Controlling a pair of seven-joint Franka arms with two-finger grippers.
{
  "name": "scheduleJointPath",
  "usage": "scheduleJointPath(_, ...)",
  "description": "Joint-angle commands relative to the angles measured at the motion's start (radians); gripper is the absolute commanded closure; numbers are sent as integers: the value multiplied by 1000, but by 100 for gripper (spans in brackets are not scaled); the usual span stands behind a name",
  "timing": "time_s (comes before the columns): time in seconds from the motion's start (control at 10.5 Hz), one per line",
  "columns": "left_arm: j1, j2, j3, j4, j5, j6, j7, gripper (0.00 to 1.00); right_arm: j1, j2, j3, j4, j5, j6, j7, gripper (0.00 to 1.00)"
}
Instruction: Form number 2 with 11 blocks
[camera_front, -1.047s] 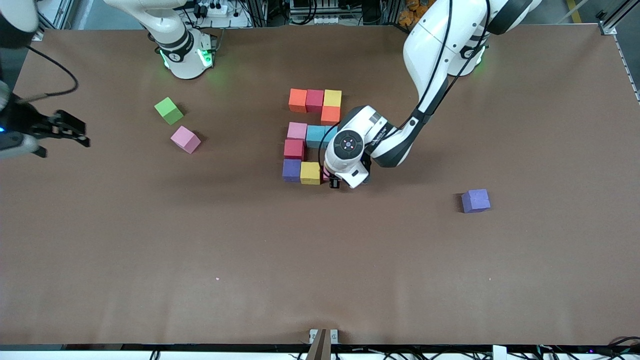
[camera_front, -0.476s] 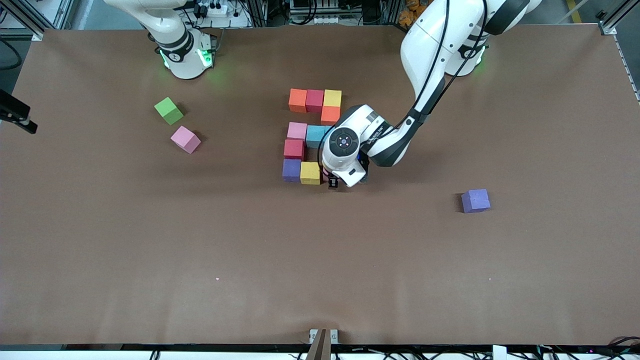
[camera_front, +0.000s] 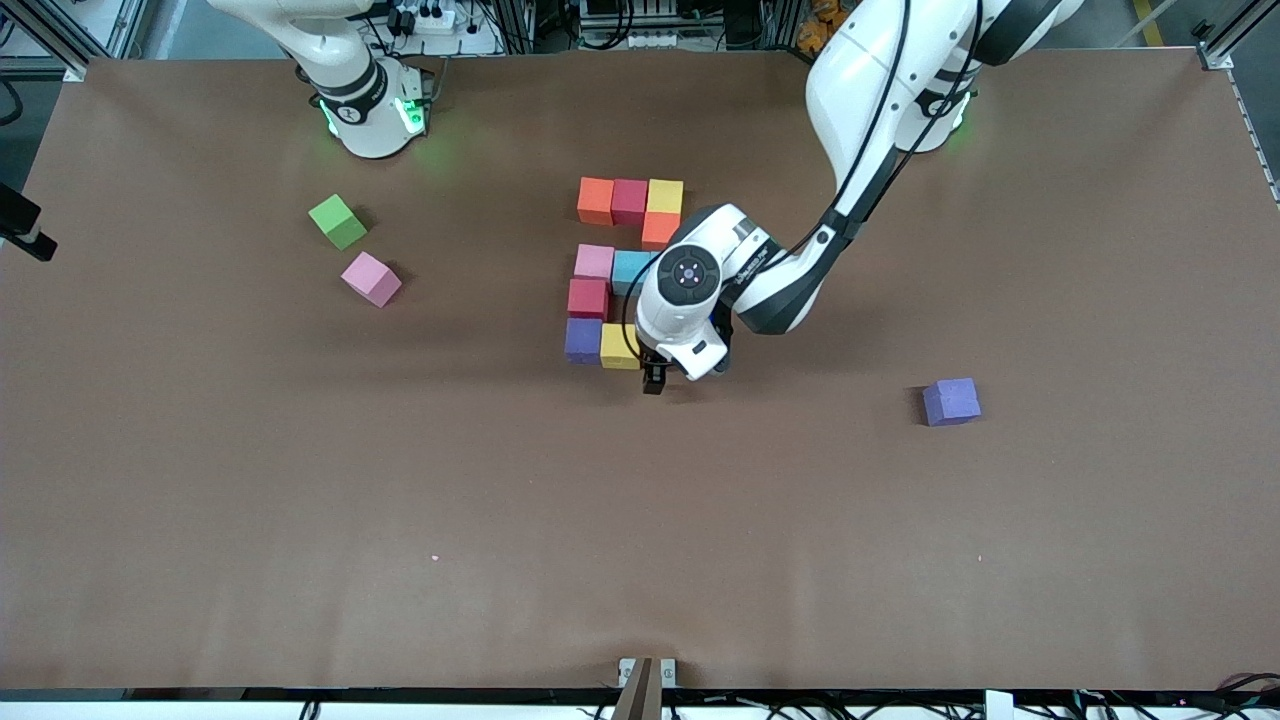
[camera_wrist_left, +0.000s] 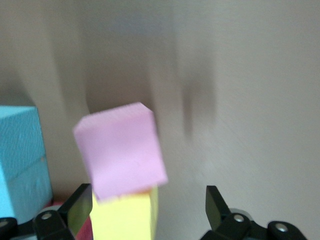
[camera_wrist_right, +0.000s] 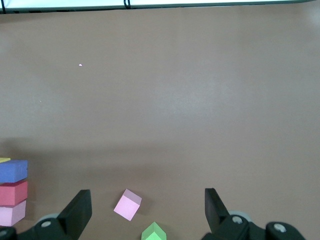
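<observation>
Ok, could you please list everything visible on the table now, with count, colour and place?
grouped blocks: nine showing, orange, red, yellow, pink, blue, purple; mid-table, touching.
hidden pink block: one, pink; beside the group's yellow block, under the left arm.
loose pink block: one, pink; toward the right arm's end.
green block: one, green; beside the loose pink block, farther from the camera.
loose purple block: one, purple; toward the left arm's end.
table: one, brown.
left fingers: two, black, open; over the hidden pink block.
right fingers: two, black, open; waiting over the right arm's end.
</observation>
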Motion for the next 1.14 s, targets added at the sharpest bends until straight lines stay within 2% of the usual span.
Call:
scheduleJointPath(0.0, 3, -101, -3, -18, 15, -9, 15, 0, 4, 10, 2, 15, -3, -12, 6, 0)
scheduleJointPath(0.38, 25, -190, -2, -15, 21, -13, 166, 0, 42, 33, 2, 21, -28, -10, -23, 0)
scheduleJointPath(0.76, 31, -278, 10, -15, 25, -55, 479, 0, 47, 32, 3, 21, -33, -15, -21, 0)
scheduleJointPath(0.86, 60, -294, 9, -17, 26, -56, 572, 0, 45, 32, 3, 21, -30, -19, -26, 0)
scheduleJointPath(1.05, 81, -310, 7, -26, 31, -56, 662, 0, 44, 27, 3, 26, -28, -85, -29, 0)
